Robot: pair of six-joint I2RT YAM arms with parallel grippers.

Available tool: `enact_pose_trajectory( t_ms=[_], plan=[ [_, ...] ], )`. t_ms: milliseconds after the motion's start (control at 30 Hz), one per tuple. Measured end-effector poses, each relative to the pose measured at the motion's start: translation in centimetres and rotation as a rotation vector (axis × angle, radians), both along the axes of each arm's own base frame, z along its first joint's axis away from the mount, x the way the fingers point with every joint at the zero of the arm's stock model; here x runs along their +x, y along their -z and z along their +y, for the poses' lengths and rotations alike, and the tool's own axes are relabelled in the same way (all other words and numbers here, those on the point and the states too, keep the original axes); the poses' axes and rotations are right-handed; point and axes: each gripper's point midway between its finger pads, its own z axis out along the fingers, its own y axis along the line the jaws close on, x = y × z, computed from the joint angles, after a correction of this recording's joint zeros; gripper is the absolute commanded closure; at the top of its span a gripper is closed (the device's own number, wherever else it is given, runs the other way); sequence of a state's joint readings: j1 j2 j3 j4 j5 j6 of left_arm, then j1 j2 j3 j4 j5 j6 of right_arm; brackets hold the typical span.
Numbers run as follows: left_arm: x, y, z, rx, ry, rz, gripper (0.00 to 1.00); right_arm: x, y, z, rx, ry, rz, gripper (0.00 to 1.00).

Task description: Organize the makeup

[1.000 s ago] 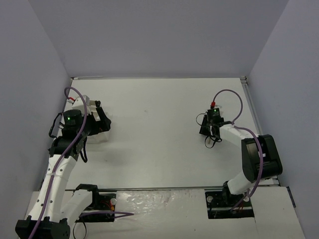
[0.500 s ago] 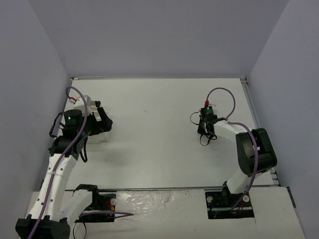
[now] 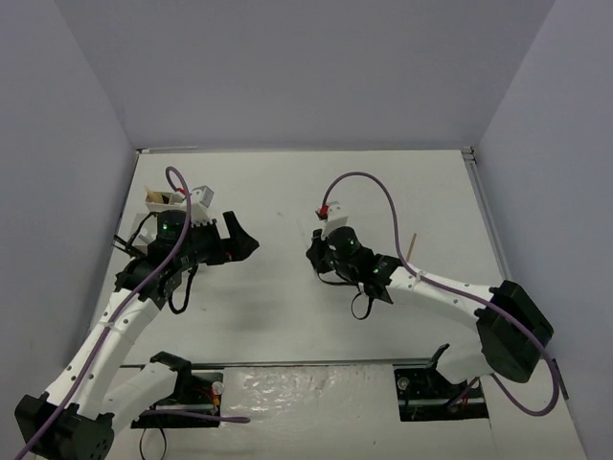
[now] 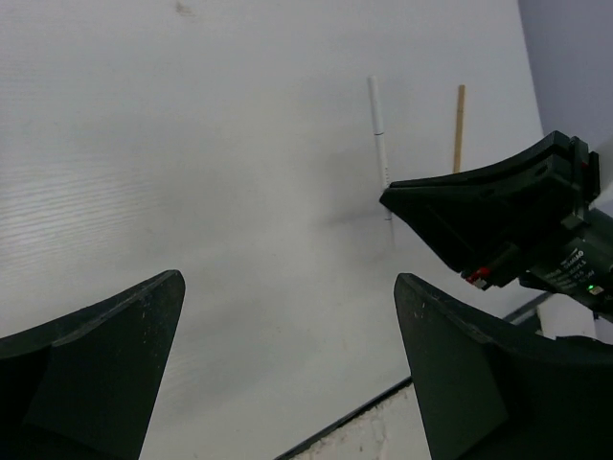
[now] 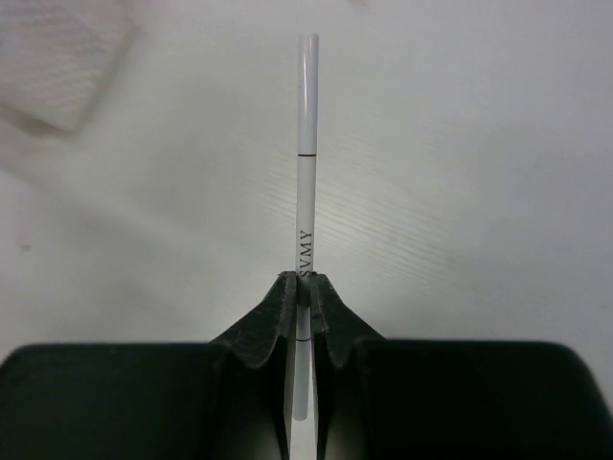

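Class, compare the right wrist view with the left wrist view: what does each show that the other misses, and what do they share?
Only the right wrist view: the lettering SVMY on the white pencil, and a blurred white object at upper left. Only the left wrist view: the tan wooden stick lying on the table, and the left gripper, its jaws wide open. Both: the white pencil, the right gripper shut on it, and the white table.
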State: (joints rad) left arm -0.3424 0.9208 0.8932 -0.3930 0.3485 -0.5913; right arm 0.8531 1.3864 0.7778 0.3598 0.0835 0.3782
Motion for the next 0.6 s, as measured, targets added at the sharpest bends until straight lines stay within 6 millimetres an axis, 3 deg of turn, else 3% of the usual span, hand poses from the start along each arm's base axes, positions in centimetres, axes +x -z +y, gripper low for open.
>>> enact_pose_trajectory(
  t_ms=[133, 300, 467, 600],
  plan=[
    [-0.5, -1.0, -2.1, -0.051, 0.034, -0.012, 0.11, -2.9, -4.5, 4.1, 0.137, -0.132, -0.122, 1.00],
    [-0.7, -1.5, -3.1, -0.074, 0.039, -0.018, 0.14, -5.5, -6.3, 6.7, 0.213, -0.231, -0.185, 1.00],
    [-0.7, -2.1, -3.5, -0.085, 0.025, -0.028, 0.26, -7.3, -7.6, 8.2, 0.255, -0.288, -0.221, 1.00],
    [-0.7, -2.2, -3.6, -0.087, 0.015, -0.033, 0.50, -7.7, -8.2, 8.6, 0.273, -0.302, -0.242, 1.00]
  ],
)
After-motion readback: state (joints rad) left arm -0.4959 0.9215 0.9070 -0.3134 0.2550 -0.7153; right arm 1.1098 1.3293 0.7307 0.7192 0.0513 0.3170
